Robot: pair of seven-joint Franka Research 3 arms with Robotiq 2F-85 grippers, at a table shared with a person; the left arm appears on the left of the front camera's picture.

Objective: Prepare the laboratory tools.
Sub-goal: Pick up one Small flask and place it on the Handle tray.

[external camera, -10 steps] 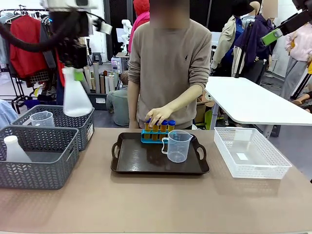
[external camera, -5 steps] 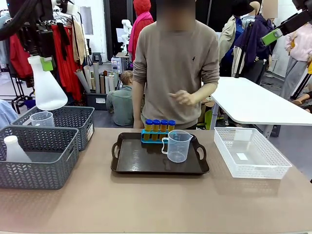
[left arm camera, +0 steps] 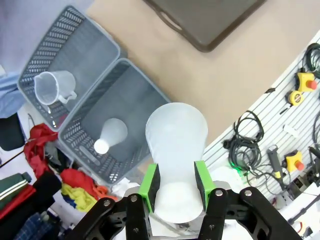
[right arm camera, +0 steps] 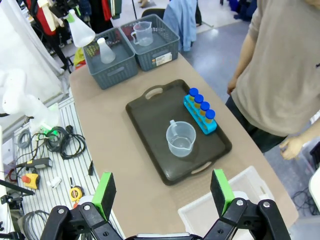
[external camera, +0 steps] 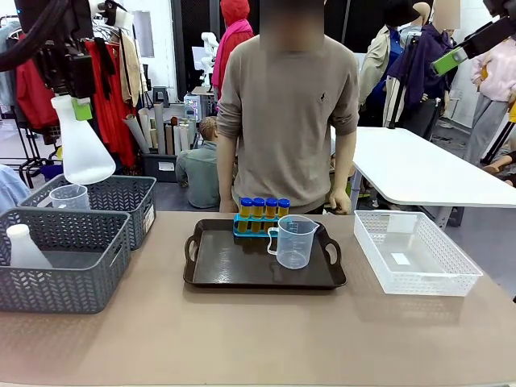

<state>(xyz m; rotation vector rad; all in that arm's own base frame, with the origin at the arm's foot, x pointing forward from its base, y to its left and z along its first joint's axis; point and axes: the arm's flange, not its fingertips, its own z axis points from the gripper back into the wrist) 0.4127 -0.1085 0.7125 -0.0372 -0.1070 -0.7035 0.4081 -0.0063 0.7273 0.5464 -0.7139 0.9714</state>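
Meanwhile, person's hand (external camera: 339, 201) dropped; left claw (left arm camera: 176, 172) grips white flask (left arm camera: 176, 131), right claw (right arm camera: 162, 186) spread.

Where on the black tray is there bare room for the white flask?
The left half of the black rectangular tray is bare, between its left handle and the clear plastic beaker. The blue tube rack crowds the far middle.

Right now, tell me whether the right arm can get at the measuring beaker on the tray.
Probably yes. The right gripper hangs open and empty high above; the measuring beaker stands free on the black tray, with nothing over it.
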